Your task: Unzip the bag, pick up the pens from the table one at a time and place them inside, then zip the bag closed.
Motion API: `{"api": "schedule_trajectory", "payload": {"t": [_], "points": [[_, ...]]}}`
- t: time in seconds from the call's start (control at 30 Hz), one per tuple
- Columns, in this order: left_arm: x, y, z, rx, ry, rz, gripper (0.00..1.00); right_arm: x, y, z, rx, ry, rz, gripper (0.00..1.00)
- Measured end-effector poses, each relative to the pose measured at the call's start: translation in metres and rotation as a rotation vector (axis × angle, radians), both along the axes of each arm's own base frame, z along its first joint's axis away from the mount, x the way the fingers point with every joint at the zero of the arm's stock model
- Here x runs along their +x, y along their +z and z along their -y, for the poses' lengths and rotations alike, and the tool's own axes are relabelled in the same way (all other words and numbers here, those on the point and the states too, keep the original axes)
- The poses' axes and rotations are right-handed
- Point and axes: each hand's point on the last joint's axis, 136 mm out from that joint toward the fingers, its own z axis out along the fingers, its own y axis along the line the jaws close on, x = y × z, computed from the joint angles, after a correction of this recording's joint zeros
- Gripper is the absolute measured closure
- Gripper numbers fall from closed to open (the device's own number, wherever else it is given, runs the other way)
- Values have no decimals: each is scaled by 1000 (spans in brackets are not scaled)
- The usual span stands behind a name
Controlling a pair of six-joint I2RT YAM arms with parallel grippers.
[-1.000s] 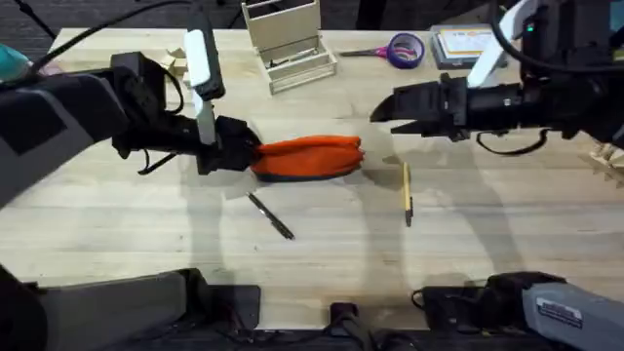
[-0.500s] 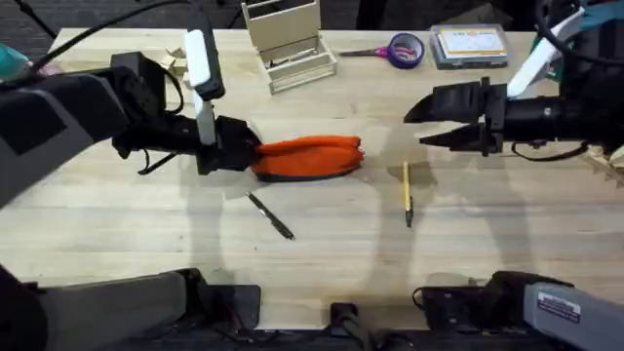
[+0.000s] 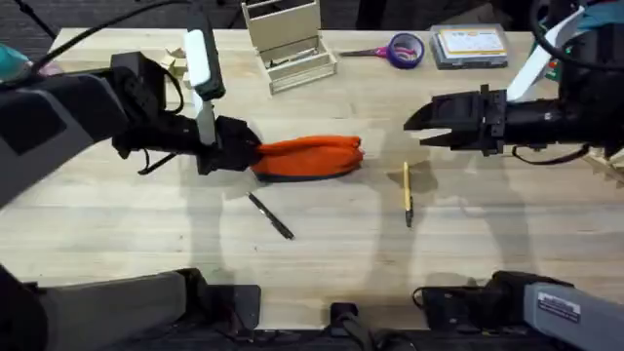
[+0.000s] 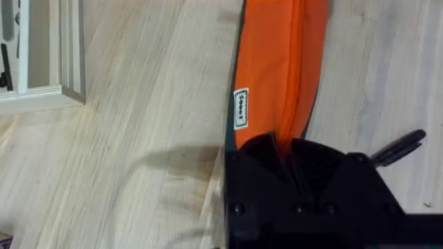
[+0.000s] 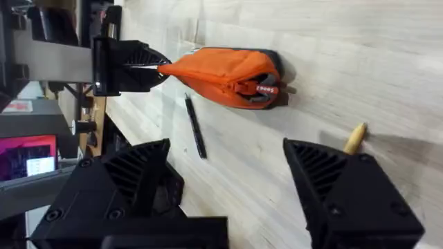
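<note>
The orange bag [image 3: 310,156] lies lengthwise at the middle of the table [image 3: 322,258]. My left gripper [image 3: 252,151] is shut on the bag's left end, and the left wrist view shows the orange fabric [image 4: 280,69] pinched between its fingers. My right gripper [image 3: 414,124] hangs open to the right of the bag, above the tan pen [image 3: 407,193]. The black pen [image 3: 271,215] lies in front of the bag. In the right wrist view the bag [image 5: 225,76] and the black pen [image 5: 194,127] show between my open fingers, and the tan pen's end [image 5: 355,137] shows beyond the right-hand finger.
A wooden organizer [image 3: 289,44] stands at the back centre. Purple-handled scissors [image 3: 400,49] and a flat case [image 3: 470,45] lie at the back right. Bare wood stretches along the table's front.
My right gripper has drawn back to the right, away from the bag, and now hovers over the tan pen. The left gripper and the bag have not moved.
</note>
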Motion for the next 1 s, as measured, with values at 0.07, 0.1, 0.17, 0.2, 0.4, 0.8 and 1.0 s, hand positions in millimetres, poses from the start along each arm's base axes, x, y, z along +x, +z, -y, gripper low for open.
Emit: {"api": "schedule_trajectory", "payload": {"t": [0.07, 0.1, 0.17, 0.2, 0.4, 0.8, 1.0], "points": [[0, 0, 0, 0, 0, 0, 958, 0, 0, 0, 0, 1, 1, 5], [0, 0, 0, 0, 0, 0, 958, 0, 0, 0, -1, 2, 3, 5], [0, 0, 0, 0, 0, 0, 958, 0, 0, 0, -2, 4, 6, 5], [0, 0, 0, 0, 0, 0, 958, 0, 0, 0, -3, 5, 6, 5], [0, 0, 0, 0, 0, 0, 958, 0, 0, 0, -8, 11, 17, 5], [0, 0, 0, 0, 0, 0, 958, 6, -29, 1, 2, 22, -88, 5], [0, 0, 0, 0, 0, 0, 958, 7, -42, 2, 10, 23, -137, 5]]}}
